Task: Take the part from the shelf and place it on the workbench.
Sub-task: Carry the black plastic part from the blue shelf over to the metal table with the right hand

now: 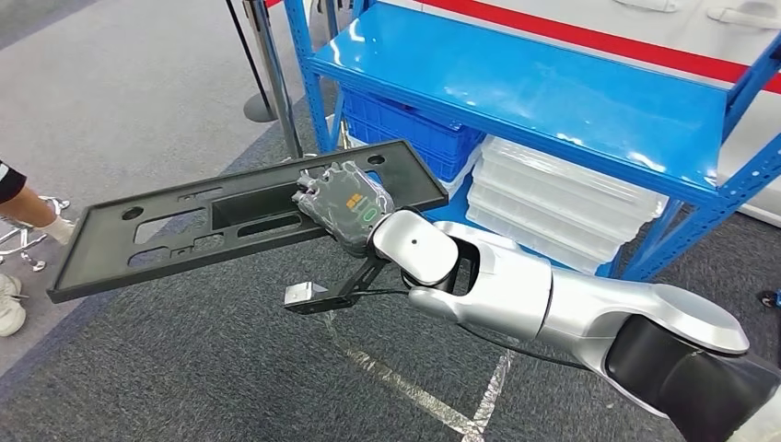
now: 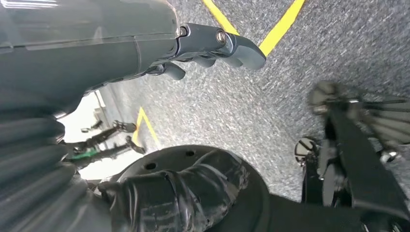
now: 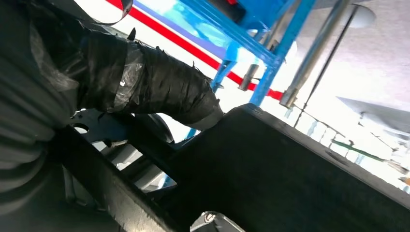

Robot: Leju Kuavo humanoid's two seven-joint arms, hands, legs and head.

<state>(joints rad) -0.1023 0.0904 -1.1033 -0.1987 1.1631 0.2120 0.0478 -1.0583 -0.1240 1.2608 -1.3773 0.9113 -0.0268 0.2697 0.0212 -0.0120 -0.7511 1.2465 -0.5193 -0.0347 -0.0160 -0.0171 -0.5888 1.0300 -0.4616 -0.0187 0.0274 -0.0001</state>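
A: Largest item first?
B: Blue steel shelf rack [image 1: 553, 92] — glossy blue top deck, upright posts, standing on grey carpet floor [image 1: 138, 92]. Under the deck: a dark blue ribbed plastic crate [image 1: 405, 129], and just beside it a stack of clear lidded plastic boxes [image 1: 562, 207].

A: And the part?
B: Long flat black plastic panel [image 1: 230, 221] with rectangular cut-outs and round holes. Off the shelf, held in the air in front of the rack and above the carpet, tilted slightly.

A: Held by what?
B: Right hand [image 1: 343, 204] — wrapped in clear film, on the silver right arm [image 1: 516, 285]; fingers closed over the panel's near edge towards its right-hand end. The right wrist view shows the taped thumb [image 3: 159, 87] lying against the panel's dark surface.

A: Left hand?
B: Left hand [image 2: 212, 46] — seen from its wrist camera, hanging over grey carpet with yellow floor lines [image 2: 280, 24]; fingers open, nearly straight, nothing in them.

A: Smaller entries?
B: A chrome barrier post [image 1: 272, 74] left of the rack; a person's leg [image 1: 32, 207] and a white shoe [image 1: 9, 304] at the far left edge.
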